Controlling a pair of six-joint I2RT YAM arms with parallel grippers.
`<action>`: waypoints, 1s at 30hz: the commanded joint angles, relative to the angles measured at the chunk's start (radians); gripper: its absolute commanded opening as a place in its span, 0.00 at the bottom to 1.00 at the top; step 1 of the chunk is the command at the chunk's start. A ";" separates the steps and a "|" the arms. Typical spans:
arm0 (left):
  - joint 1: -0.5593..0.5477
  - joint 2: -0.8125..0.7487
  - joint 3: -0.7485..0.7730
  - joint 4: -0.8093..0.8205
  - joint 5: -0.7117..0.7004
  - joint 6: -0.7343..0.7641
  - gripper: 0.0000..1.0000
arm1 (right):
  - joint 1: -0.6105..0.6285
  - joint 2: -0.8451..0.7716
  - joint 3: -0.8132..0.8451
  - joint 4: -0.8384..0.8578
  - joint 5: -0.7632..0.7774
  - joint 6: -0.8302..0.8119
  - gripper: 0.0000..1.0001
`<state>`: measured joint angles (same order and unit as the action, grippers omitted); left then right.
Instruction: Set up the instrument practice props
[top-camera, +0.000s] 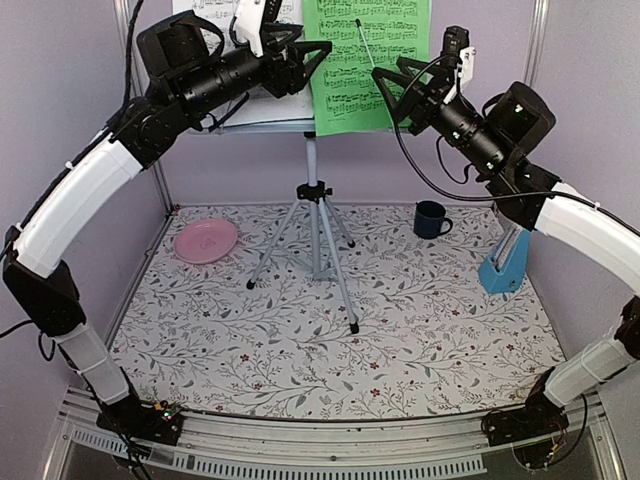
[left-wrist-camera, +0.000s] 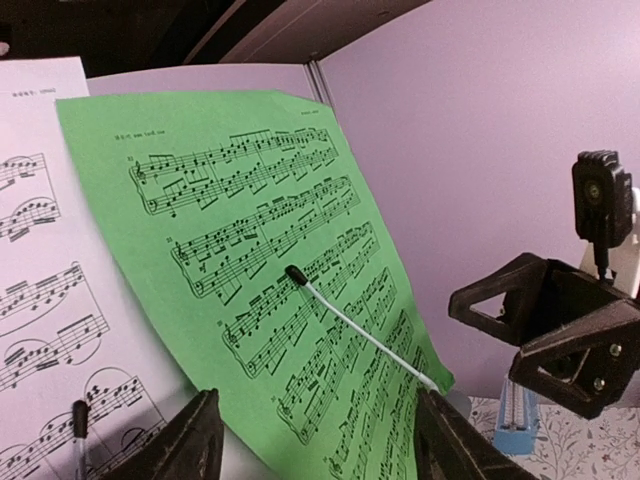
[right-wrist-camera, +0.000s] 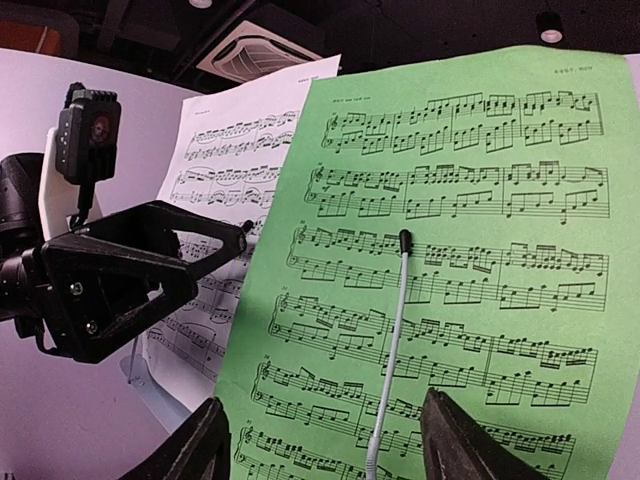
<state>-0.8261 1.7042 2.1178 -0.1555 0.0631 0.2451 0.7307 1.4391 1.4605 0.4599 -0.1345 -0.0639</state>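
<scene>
The music stand (top-camera: 314, 200) rises on its silver tripod at the middle back of the table. It carries a white sheet-music page (top-camera: 215, 15) and a green page (top-camera: 370, 60). A thin white retaining arm with a black tip (left-wrist-camera: 350, 325) lies across the green page (right-wrist-camera: 450, 260). My left gripper (top-camera: 318, 68) is open just in front of the green page's left edge, its fingers (left-wrist-camera: 195, 440) holding nothing. My right gripper (top-camera: 385, 97) faces the same page from the right, open and empty, fingers (right-wrist-camera: 460, 440) apart. The blue metronome (top-camera: 503, 265) stands by the right wall.
A pink plate (top-camera: 205, 240) lies at the back left of the floral tablecloth. A dark blue mug (top-camera: 430, 218) sits at the back right near the metronome. Lilac walls close in the back and sides. The two grippers hang close to each other by the stand.
</scene>
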 joint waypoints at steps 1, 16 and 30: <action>-0.030 -0.075 -0.073 0.033 -0.069 0.022 0.66 | -0.004 -0.081 -0.046 -0.012 0.055 -0.001 0.70; -0.064 -0.320 -0.402 0.069 -0.123 0.016 0.85 | -0.033 -0.204 -0.171 -0.172 0.011 0.029 0.85; 0.026 -0.642 -0.997 0.153 -0.085 -0.170 0.93 | -0.032 -0.260 -0.407 -0.263 -0.064 0.133 0.88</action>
<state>-0.8330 1.1053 1.2243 -0.0628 -0.0505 0.1543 0.7036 1.1950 1.1309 0.2390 -0.1982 0.0063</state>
